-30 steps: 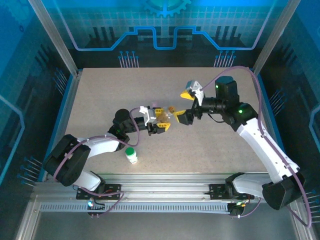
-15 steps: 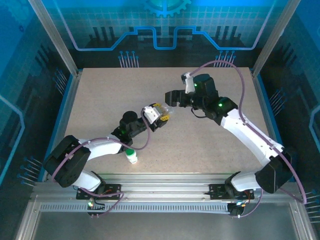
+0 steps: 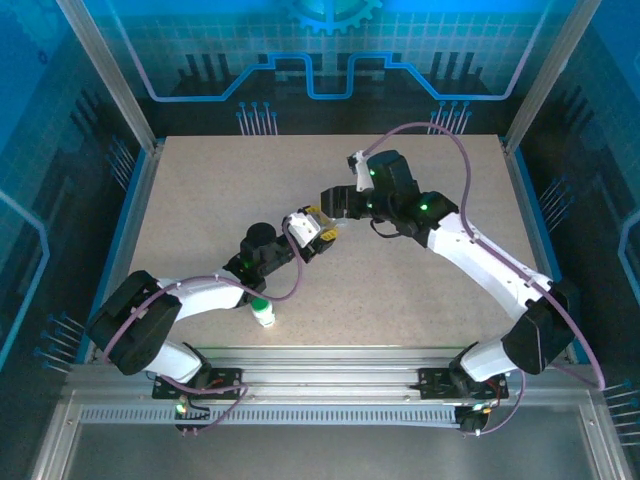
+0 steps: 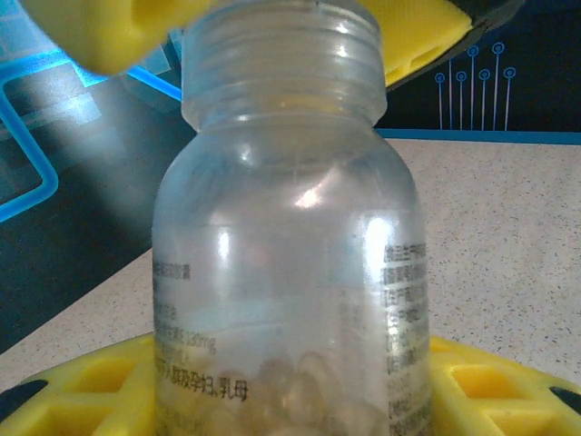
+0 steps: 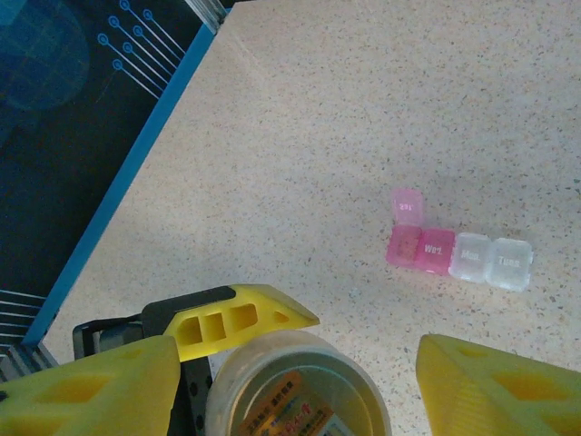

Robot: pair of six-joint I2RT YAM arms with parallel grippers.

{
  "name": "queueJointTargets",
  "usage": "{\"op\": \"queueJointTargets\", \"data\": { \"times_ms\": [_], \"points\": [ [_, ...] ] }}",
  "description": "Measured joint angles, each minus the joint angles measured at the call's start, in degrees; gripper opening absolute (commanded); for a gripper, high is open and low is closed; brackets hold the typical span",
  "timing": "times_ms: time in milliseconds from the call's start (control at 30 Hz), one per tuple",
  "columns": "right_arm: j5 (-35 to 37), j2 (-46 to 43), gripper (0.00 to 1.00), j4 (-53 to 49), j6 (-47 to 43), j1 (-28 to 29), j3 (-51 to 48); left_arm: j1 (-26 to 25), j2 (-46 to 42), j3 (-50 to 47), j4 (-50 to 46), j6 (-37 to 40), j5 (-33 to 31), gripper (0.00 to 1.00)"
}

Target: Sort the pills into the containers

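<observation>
From the overhead camera I see both arms meeting over the middle of the speckled beige bench [image 3: 200,200], the left arm reaching in from the near left and the right arm curling in from the right. My left tool [image 3: 312,226] is pinching the translucent plastic bottle [image 4: 290,272] low on its body and holds it in the air above the bench, roughly at the centre of the scene. On the left wrist camera the bottle stands upright in the picture. It has printed text down its side, a ribbed neck at the top and a heap of pale pills [image 4: 300,386] in the bottom. My right tool [image 5: 292,386] sits over the bottle's round top with its yellow fingers [image 5: 86,386] spread, one on each side. Bench shows between each finger and the rim, so they are not gripping it. I cannot tell whether the bottle has a cap on. The small white bottle with a green cap [image 3: 262,312] stands upright on the bench at the near left, just beside my left forearm and well apart from the held bottle. On the right wrist camera a strip pill organiser [image 5: 458,250] lies flat on the bench. It has two pink compartments and two clear ones in a row, and the lid of the end pink compartment is raised.
</observation>
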Motion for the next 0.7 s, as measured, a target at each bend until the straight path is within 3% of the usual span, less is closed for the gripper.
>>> {"op": "queueJointTargets", "data": {
  "times_ms": [700],
  "points": [
    [-2.0,0.3,0.46,0.9,1.8,0.0,-0.7,-0.1,0.0,0.0,0.7,0.0,-0.9,0.0]
  ]
}}
